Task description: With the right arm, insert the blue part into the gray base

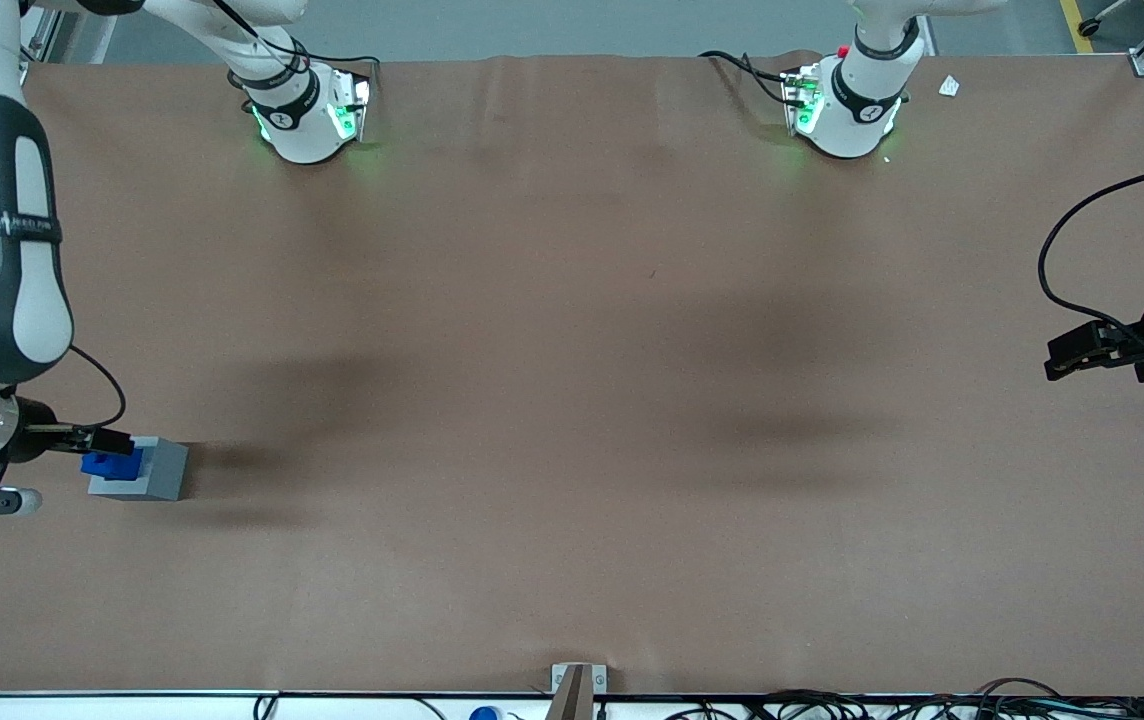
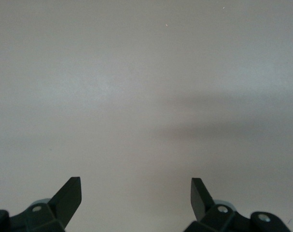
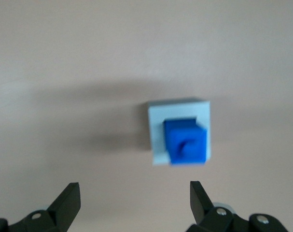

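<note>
The blue part (image 3: 186, 141) sits in the recess on top of the gray base (image 3: 157, 130) and stands up out of it. In the front view the gray base (image 1: 160, 471) rests on the brown table at the working arm's end, with the blue part (image 1: 112, 466) on its top. The right arm's gripper (image 3: 134, 186) is open with nothing between its fingers, and it hangs above the table apart from both blocks. From the front, the gripper (image 1: 115, 439) shows just over the blue part.
A brown mat (image 1: 572, 400) covers the table. Two white arm bases (image 1: 307, 110) (image 1: 847, 100) stand at the edge farthest from the front camera. A small bracket (image 1: 577, 680) sits at the nearest edge.
</note>
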Controlling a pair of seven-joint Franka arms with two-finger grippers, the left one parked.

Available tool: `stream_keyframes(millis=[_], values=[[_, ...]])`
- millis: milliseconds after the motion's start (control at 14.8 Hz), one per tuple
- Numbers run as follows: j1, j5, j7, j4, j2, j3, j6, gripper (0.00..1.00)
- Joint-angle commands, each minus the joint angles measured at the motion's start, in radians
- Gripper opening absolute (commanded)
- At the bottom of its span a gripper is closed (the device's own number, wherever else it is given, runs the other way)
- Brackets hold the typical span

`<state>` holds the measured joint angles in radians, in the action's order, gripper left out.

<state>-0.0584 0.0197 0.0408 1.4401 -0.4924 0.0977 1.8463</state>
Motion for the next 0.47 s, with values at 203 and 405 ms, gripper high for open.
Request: stream_keyframes(millis=[203, 405], values=[[0.066, 0.006, -0.073, 0.031, 0.216, -0.001, -0.223, 1.00], [0.112, 0.006, -0.134, 0.066, 0.328, -0.001, -0.274, 1.00]])
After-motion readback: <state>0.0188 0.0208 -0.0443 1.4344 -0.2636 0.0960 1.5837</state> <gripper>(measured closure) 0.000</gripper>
